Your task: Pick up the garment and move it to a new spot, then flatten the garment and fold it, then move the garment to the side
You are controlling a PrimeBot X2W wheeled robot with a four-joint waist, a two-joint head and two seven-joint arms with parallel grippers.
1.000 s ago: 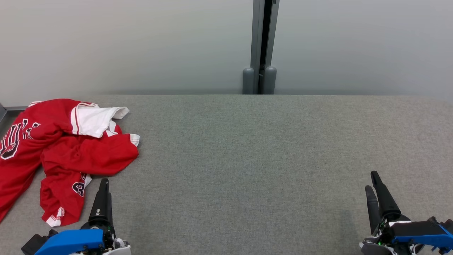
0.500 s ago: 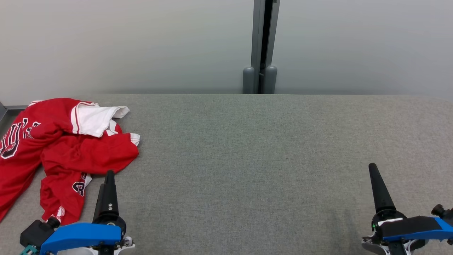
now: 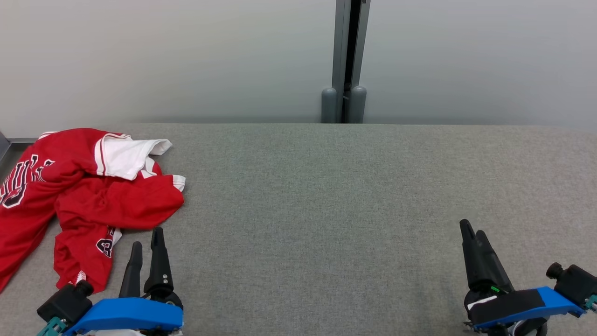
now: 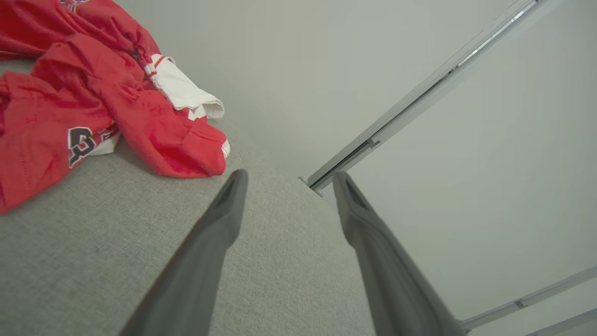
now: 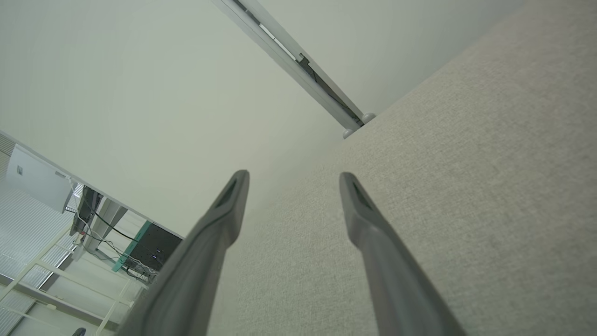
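Left claw (image 3: 147,237) sits near-left over the counter (image 3: 326,210), jaws spread, nothing btwn them. Right claw (image 3: 471,228) is near-right, jaws likewise apart & empty, pointing at bare grey surface.

The garment (image 3: 88,196), a red jersey w/ white trim, lies crumpled at the left end of the counter. Part of it runs off the left edge of the head view, so I can't tell its full extent there.

Key relation: the heap lies ahead & to the left of the left claw, close but not touching. Its long axis runs roughly near-to-far along the left edge. One red lobe sticks out to the right, just beyond the left fingertips, and a near flap hangs just left of that claw. In the left wrist view the lobe sits up-left of the fingers, not btwn them.

My read: pickup not started yet. The left arm is clearly the nearer one; the right is well apart, a whole counter width away. Next move prob. needs the left claw to go fwd & slightly left onto that lobe. Risk: pinching one layer only and dragging the bunch.
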